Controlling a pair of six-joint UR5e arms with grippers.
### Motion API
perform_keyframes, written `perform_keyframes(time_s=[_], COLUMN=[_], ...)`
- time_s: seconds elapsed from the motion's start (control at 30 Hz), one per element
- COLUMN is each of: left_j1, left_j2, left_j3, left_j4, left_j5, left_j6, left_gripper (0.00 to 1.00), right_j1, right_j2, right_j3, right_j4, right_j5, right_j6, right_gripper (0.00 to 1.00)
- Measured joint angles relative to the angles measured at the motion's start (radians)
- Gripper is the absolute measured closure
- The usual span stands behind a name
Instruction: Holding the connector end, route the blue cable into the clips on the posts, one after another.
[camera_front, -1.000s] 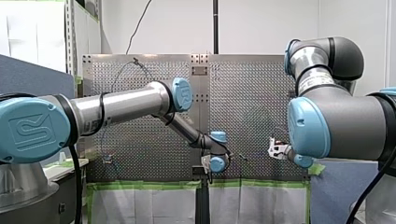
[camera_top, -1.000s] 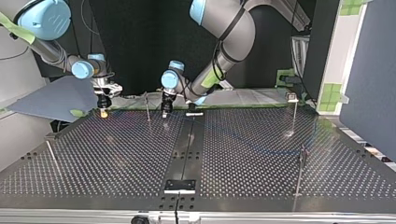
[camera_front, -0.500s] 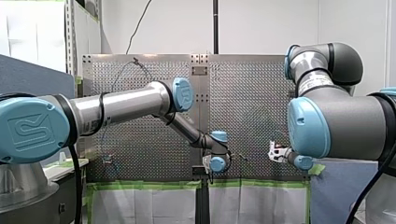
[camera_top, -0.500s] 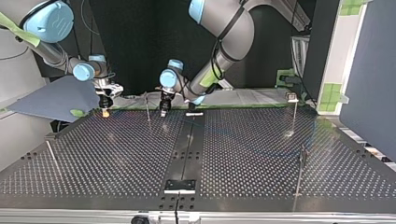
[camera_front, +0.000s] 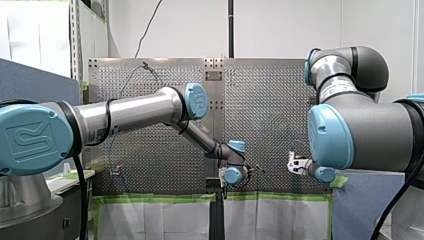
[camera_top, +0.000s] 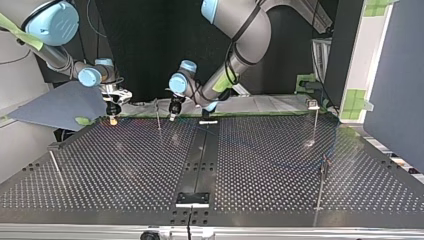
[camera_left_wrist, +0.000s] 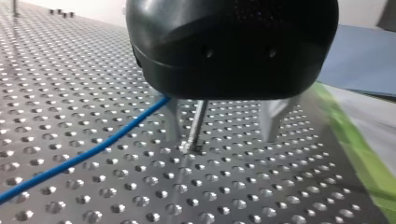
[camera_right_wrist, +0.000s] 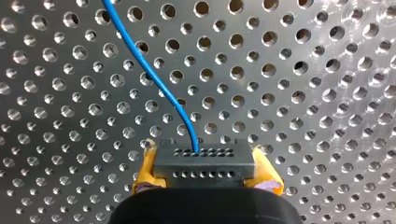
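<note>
Pads (camera_right_wrist: 146, 171) on my right gripper (camera_right_wrist: 206, 171) pinch the connector (camera_right_wrist: 203, 159) so the blue cable (camera_right_wrist: 154, 74) cannot slip, and my left gripper (camera_left_wrist: 224, 123) stands open short of a thin post (camera_left_wrist: 199, 122), cable beside one finger, maybe to guide it.

**Table Layout**

In the top view, my right gripper (camera_top: 113, 119) hangs at upper left over the table's (camera_top: 125, 170) far edge; my left gripper (camera_top: 172, 116) is right of it, the far post (camera_top: 158, 117) between the 2. The right post (camera_top: 316, 125) stands mid-right, the lower-right post (camera_top: 320, 187) below it. The connector (camera_right_wrist: 204, 163) sits between my right gripper's pads (camera_right_wrist: 146, 171), the cable (camera_right_wrist: 154, 70) running ahead from it.
</note>
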Motion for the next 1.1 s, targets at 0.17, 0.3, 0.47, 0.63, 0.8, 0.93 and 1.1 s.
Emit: perform_keyframes(time_s=[0.17, 0.3, 0.47, 0.63, 0.8, 0.93, 1.1], left_j1=[-0.01, -0.022, -0.043, -0.059, -0.068, -0.076, -0.086], left_j2=[0.005, 0.03, 0.066, 0.079, 0.083, 0.1, 0.138], left_j3=[0.0, -0.001, -0.01, -0.042, -0.078, -0.111, -0.15], left_j4=[-0.041, -0.073, -0.117, -0.163, -0.184, -0.18, -0.158], left_j5=[-0.035, -0.047, -0.045, -0.029, -0.028, -0.032, -0.033], left_j6=[0.041, 0.072, 0.097, 0.097, 0.097, 0.1, 0.101], left_gripper=[0.0, 0.0, 0.0, 0.0, 0.0, 0.0, 0.0], right_j1=[0.0, -0.002, -0.004, -0.007, -0.008, -0.008, -0.008], right_j2=[0.002, 0.003, 0.004, 0.005, 0.006, 0.007, 0.007], right_j3=[0.0, 0.0, 0.0, 0.0, 0.0, 0.0, 0.0], right_j4=[0.003, 0.009, 0.014, 0.016, 0.019, 0.022, 0.025], right_j5=[0.0, -0.003, -0.005, -0.005, -0.005, -0.005, -0.005], right_j6=[0.007, 0.008, 0.008, 0.008, 0.008, 0.007, 0.006], right_gripper=[1.0, 1.0, 1.0, 1.0, 1.0, 1.0, 1.0])
